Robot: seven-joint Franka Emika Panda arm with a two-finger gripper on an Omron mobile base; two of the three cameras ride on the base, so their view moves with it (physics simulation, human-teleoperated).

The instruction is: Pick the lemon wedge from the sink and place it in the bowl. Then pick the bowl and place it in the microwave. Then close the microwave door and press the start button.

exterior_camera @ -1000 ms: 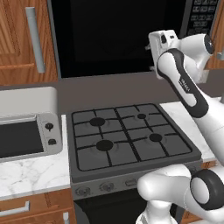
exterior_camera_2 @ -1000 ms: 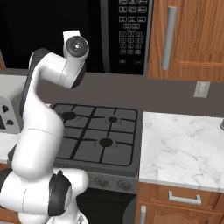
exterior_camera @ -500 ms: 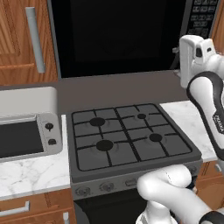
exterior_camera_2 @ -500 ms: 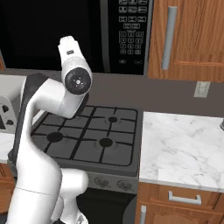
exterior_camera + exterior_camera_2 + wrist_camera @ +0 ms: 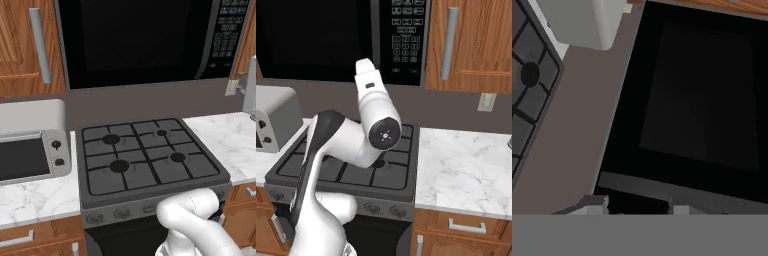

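The microwave hangs above the stove, and its wide black door with the dark window lies flush with the front. Right of the door runs the keypad strip. In the hand view, rolled sideways, the door's dark window takes up most of the picture. My gripper stands open before it, and nothing is held between the fingertips. My white arm rises over the stove in the right base view. The lemon wedge, the bowl and the sink are out of view.
A black gas stove sits under the microwave. A silver toaster oven stands on the marble counter to its left. More marble counter lies to the right, with wooden cabinets above it.
The arm has swung rightward, leaving most of the left base view. In the right base view, its upper links have dropped and turned over the stove. The microwave door stays shut.
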